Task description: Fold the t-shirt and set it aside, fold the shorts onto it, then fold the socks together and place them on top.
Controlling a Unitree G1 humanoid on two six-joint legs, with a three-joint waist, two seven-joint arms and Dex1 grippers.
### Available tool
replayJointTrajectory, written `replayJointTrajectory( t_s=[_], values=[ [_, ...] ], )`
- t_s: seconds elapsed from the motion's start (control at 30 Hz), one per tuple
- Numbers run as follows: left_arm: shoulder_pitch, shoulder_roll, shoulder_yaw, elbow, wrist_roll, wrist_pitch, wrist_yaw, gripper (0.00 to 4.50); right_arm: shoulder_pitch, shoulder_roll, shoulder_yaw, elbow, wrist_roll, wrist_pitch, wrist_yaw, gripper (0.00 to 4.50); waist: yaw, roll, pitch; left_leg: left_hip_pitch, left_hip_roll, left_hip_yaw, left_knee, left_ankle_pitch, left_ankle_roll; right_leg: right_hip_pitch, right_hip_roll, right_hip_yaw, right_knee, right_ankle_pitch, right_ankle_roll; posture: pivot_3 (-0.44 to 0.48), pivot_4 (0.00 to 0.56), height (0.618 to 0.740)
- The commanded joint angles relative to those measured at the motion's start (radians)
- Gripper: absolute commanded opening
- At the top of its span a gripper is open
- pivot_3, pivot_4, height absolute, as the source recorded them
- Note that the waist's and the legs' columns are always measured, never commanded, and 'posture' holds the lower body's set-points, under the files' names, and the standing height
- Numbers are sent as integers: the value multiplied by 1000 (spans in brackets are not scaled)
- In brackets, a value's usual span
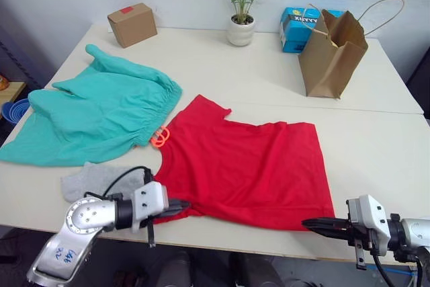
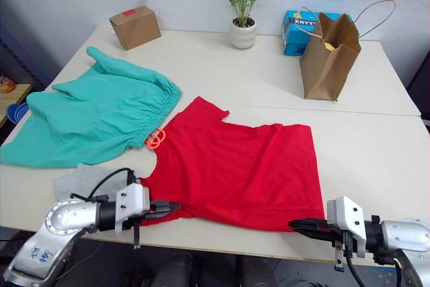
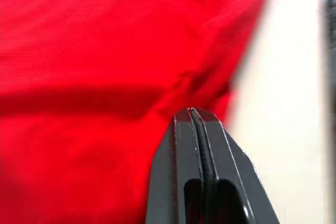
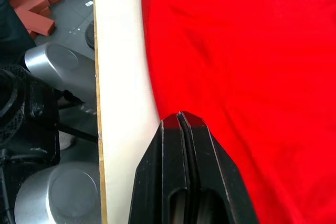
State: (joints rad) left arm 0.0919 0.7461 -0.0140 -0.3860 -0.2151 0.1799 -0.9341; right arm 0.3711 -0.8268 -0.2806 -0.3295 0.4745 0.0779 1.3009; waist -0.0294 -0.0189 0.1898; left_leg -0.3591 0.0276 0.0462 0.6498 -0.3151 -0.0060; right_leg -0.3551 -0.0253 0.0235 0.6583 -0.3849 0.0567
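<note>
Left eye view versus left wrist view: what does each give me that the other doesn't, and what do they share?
Left eye alone: the teal-green shorts, the grey socks, the right gripper at the t-shirt's near right corner, the paper bag, cardboard box and potted plant. Left wrist alone: a close look at the left gripper, its fingers pressed together at the cloth's edge. Both: the red t-shirt and the table.

silver arms, black cables, black-fingered left pincer [image 1: 180, 206]

We see the red t-shirt [image 1: 245, 166] spread flat, teal shorts [image 1: 94, 112] at its ten o'clock, grey socks [image 1: 91, 181] at nine.
</note>
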Motion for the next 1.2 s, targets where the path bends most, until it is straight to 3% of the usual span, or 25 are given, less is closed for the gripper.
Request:
replayJointTrajectory(
  t_s=[0.03,0.13,0.37,0.47,0.53,0.67,0.93,1.07,1.2],
  values=[
    [-64,-11,14,59,13,-61,10,46,-5,9,0,-29,26,11,-19,0,0,0,0,0,0,0,0,0,0,0,0,0,0,0,0,0,150,740],
    [-122,-65,60,54,-86,11,38,46,-4,8,0,-35,29,20,-25,0,2,-1,0,0,0,0,1,0,0,0,0,0,1,0,0,0,150,740],
    [-166,-61,130,123,-91,50,87,46,-4,9,1,-44,35,37,-40,0,0,-1,0,0,0,0,0,1,-1,-1,0,0,1,0,0,0,150,740],
    [-136,-43,236,26,-352,183,-13,46,-9,16,-4,-84,71,61,-56,0,-1,-2,0,0,0,0,1,1,-2,-1,0,0,2,0,0,0,150,740],
    [-66,35,241,-50,-406,244,-107,46,-5,9,4,-118,86,65,-44,0,-5,-3,0,0,1,0,0,1,-2,-1,0,0,2,0,0,0,150,740],
    [86,162,172,-127,-328,196,-229,46,-27,18,81,-174,70,76,-55,0,-7,-2,-1,0,1,0,-2,2,-4,-1,0,0,0,0,0,0,150,740],
    [5,29,-38,-44,-83,114,-42,46,-154,105,321,-123,-128,38,-177,0,2,-5,-2,0,0,0,-1,3,-1,0,-1,0,1,0,-1,0,150,740],
    [-36,-13,-88,12,-1,104,29,46,-215,126,358,-58,-179,21,-215,0,-1,-5,-2,-1,0,0,-2,2,-2,-2,0,0,1,0,-1,0,150,740],
    [-70,-90,-62,48,-3,131,120,46,-244,114,333,-7,-191,12,-234,0,1,-5,-2,-1,0,0,-1,2,-1,-2,0,0,1,0,-1,0,150,740]
  ],
)
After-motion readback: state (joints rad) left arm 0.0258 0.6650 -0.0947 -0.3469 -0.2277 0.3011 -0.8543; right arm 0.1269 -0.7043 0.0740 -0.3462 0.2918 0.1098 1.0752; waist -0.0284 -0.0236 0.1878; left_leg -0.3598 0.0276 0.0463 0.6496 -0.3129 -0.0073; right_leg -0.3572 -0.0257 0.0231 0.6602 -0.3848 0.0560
